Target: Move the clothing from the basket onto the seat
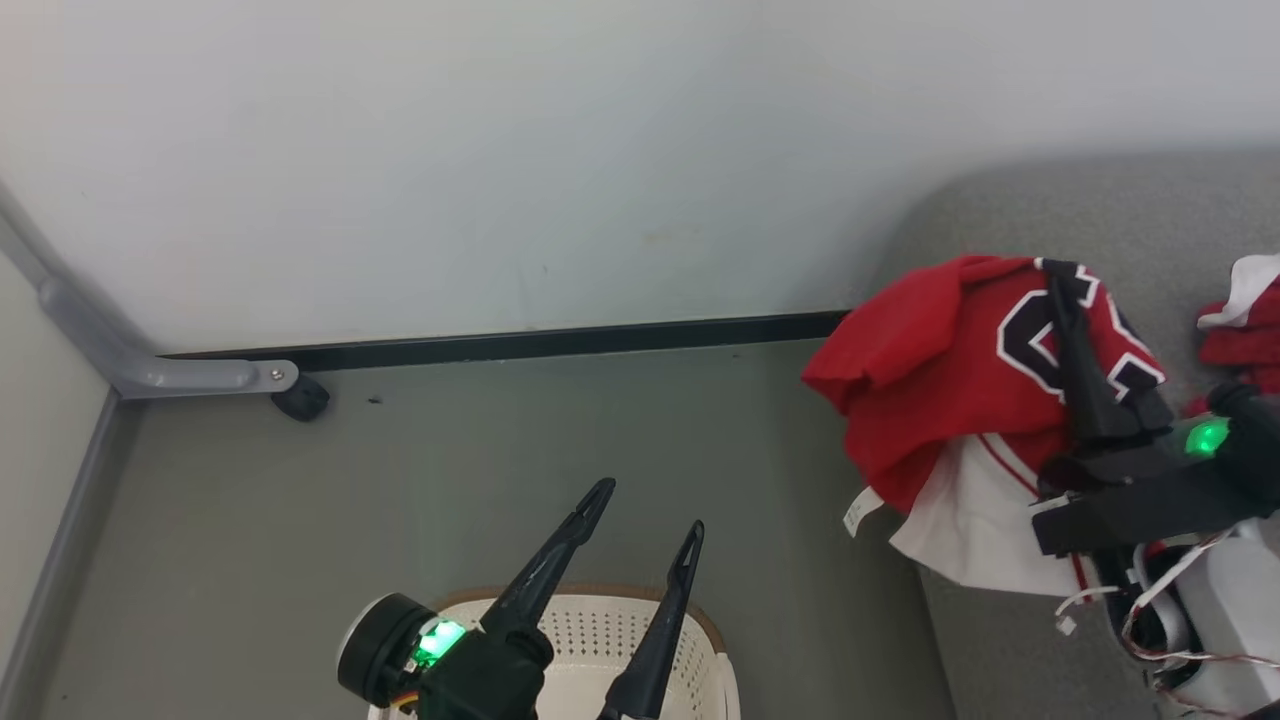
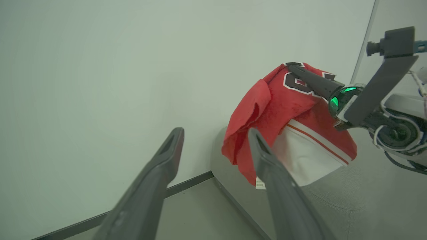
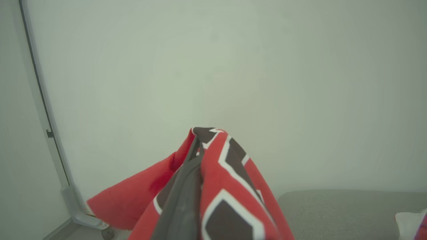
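A red garment of the clothing (image 1: 940, 370) with white panels and a dark number hangs in the air over the left edge of the grey seat (image 1: 1010, 205). My right gripper (image 1: 1058, 275) is shut on its top fold; the cloth (image 3: 230, 186) drapes over both sides of the closed fingers (image 3: 186, 186). Seen from the left wrist, the same garment (image 2: 267, 113) hangs from that gripper (image 2: 292, 66) above the seat (image 2: 360, 206). My left gripper (image 1: 645, 508) stands open and empty above the cream basket (image 1: 600, 640), its fingers (image 2: 166, 156) spread wide.
More red and white clothing (image 1: 1245, 320) lies on the seat at the far right. A grey metal frame leg with a black caster (image 1: 300, 398) stands at the wall's foot on the left. A dark baseboard (image 1: 560, 343) runs along the white wall.
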`<state>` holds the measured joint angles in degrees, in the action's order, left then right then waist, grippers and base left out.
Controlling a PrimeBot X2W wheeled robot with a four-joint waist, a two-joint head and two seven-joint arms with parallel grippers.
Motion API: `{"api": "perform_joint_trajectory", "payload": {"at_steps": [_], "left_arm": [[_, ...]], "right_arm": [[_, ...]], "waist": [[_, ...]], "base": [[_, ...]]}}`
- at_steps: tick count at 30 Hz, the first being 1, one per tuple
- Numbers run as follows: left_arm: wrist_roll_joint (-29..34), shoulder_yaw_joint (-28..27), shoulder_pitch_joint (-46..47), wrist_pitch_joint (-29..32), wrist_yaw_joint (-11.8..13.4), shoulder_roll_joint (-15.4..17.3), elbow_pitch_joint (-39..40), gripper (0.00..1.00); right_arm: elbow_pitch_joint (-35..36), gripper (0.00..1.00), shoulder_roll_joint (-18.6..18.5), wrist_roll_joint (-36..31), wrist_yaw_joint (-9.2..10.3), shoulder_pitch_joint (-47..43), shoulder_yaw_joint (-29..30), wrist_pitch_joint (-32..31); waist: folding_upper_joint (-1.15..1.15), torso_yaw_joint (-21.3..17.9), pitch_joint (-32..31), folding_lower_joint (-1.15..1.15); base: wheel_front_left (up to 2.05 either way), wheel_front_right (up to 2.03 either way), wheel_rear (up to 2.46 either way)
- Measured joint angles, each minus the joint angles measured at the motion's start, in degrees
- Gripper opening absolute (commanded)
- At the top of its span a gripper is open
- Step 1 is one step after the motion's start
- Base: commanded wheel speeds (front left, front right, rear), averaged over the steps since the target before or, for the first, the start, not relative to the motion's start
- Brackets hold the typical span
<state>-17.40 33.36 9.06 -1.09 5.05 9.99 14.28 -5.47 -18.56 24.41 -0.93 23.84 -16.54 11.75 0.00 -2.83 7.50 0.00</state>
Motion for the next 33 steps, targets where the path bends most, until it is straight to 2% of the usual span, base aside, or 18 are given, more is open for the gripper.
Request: {"api": "perform_joint_trajectory", "payload": {"at_steps": [6, 12, 24, 33], "left_arm": [[0.8, 0.9, 0.0, 0.0, 0.0, 0.0, 1.0, 1.00], [1.4, 1.2, 0.1, 0.5, 0.0, 0.7, 2.1, 1.00], [4.1, 0.9, 3.5, 2.2, -1.1, 3.1, 3.5, 1.00], [4.9, 1.8, 5.8, 4.1, -2.2, 4.3, 4.2, 1.00]], "right_arm": [[0.2, 0.00, -2.1, 0.7, 1.34, 0.8, 3.9, 0.5], [1.9, 0.00, -2.4, 1.1, 2.47, 1.9, 6.0, 1.0], [1.0, 0.00, -1.7, 3.3, 2.94, 6.2, 9.1, 1.5], [-3.9, 0.00, -5.0, 6.0, 2.57, 13.3, 15.8, 2.0]], "waist": [[0.00, -1.2, 2.7, 0.00], [0.00, -2.8, 5.6, 0.00], [0.00, -8.9, 11.6, 0.00], [0.01, -13.0, 16.9, 0.00]], "base": [[0.00, 0.00, 0.00], [0.00, 0.00, 0.00], [0.00, 0.00, 0.00], [0.00, 0.00, 0.00]]}}
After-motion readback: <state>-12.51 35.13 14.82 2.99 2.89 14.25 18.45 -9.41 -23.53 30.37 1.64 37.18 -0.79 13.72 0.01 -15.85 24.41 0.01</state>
